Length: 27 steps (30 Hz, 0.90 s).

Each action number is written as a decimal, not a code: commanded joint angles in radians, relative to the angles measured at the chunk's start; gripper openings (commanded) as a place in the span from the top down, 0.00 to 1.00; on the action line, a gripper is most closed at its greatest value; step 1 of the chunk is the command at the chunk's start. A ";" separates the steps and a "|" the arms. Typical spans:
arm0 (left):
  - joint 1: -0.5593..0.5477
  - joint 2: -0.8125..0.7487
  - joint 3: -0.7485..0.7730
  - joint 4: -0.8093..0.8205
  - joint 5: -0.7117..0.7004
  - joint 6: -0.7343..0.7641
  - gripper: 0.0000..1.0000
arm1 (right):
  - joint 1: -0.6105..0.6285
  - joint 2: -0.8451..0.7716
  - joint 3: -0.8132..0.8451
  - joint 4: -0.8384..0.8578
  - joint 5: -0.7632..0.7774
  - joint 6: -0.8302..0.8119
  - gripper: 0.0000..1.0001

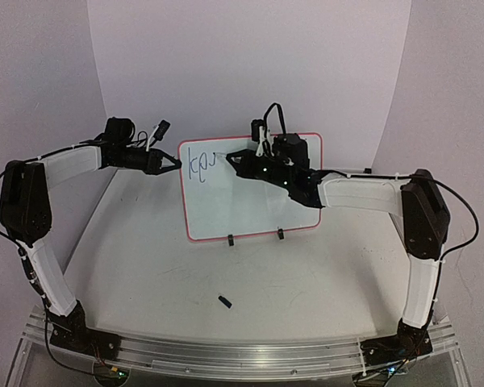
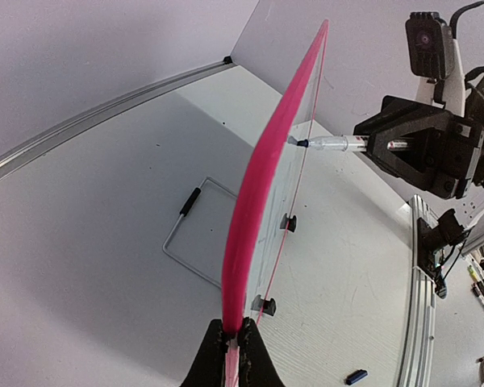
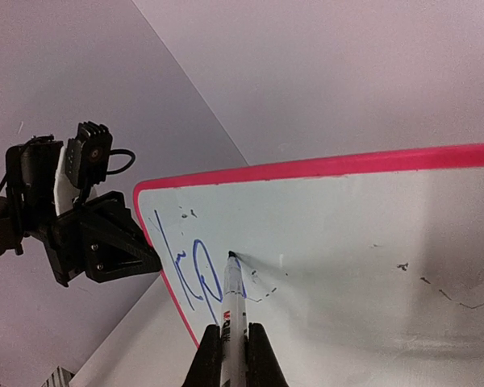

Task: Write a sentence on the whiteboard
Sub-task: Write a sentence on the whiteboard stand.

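The bench (image 1: 145, 266) carries the whiteboard (image 1: 242, 214), which stands upright near the centre on two black clip feet (image 1: 230, 239), its writing face towards the arm bases. The left tool (image 2: 230, 343) is closed on the board's red-pink left rim, one finger on each face. The right tool (image 3: 232, 339) is clamped around a marker (image 3: 231, 298) and holds it in front of the board's upper left area, with the marker tip touching the white surface. The writing (image 3: 198, 270) consists of a few thin blue strokes in the upper left corner, just beside the tip. A small dark cap (image 1: 224, 301) lies on the bench, in front of the board and well apart from it.
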 commanded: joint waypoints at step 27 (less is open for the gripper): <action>-0.025 -0.040 0.005 -0.064 0.013 0.021 1.00 | -0.005 -0.044 -0.096 -0.014 -0.014 -0.012 1.00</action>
